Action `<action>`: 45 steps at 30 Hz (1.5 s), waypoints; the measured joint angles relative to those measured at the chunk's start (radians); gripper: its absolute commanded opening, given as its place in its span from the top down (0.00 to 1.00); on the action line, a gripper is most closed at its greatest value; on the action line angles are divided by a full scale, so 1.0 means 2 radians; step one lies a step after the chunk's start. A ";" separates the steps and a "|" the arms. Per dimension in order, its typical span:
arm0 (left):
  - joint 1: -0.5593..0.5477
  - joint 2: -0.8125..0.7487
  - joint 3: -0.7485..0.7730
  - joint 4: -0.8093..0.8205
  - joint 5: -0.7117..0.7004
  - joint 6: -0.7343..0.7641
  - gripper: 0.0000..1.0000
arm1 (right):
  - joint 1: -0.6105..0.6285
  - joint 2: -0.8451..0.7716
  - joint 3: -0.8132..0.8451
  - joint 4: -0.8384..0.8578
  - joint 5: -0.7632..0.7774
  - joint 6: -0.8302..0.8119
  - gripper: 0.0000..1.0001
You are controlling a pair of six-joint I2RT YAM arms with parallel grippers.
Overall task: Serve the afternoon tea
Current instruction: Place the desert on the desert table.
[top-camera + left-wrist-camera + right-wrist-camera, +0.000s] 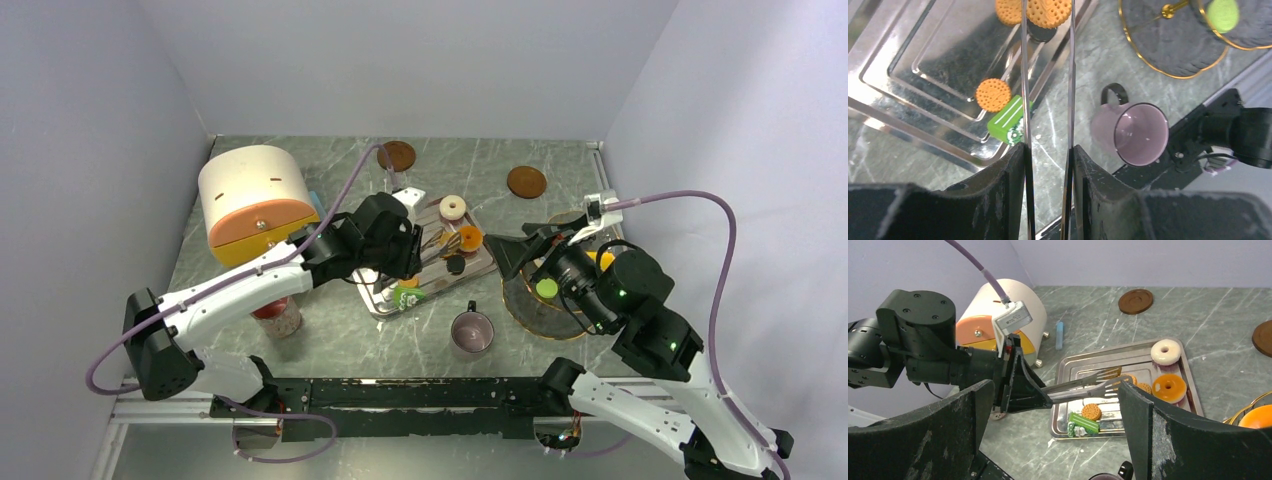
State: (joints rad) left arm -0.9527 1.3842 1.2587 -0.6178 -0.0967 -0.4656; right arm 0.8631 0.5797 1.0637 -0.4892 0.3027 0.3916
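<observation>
The tongs (1071,75), pinched in the left tool (1048,165), should be closed gently on the orange biscuit (1049,11) within the tray (908,65); the right tool (1055,390) is spread.

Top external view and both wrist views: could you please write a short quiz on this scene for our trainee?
1. True or false: the mug stands on the steel tray.
2. What does the left gripper hold? A) tongs B) a spoon C) a jar
3. Fill in: the right gripper stands ____.
Key: 1 false, it stands on the table beside the tray; 2 A; 3 open.
</observation>
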 measured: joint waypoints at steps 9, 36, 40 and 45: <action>-0.049 0.008 0.025 0.007 0.027 -0.012 0.62 | 0.000 0.000 0.004 0.005 -0.002 0.000 0.02; -0.136 0.083 0.095 0.076 0.065 -0.041 0.64 | 0.000 0.000 0.016 0.006 -0.012 0.007 0.02; -0.144 0.104 0.107 0.089 0.073 -0.043 0.64 | 0.000 0.000 0.021 0.006 -0.013 0.006 0.02; -0.151 0.132 0.125 0.101 0.081 -0.046 0.64 | 0.000 0.000 0.028 0.006 -0.013 0.006 0.02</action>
State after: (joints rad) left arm -1.2549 1.6489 1.5078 -0.4156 0.0654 -0.5575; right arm 0.8631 0.5797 1.1206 -0.4770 0.2764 0.4046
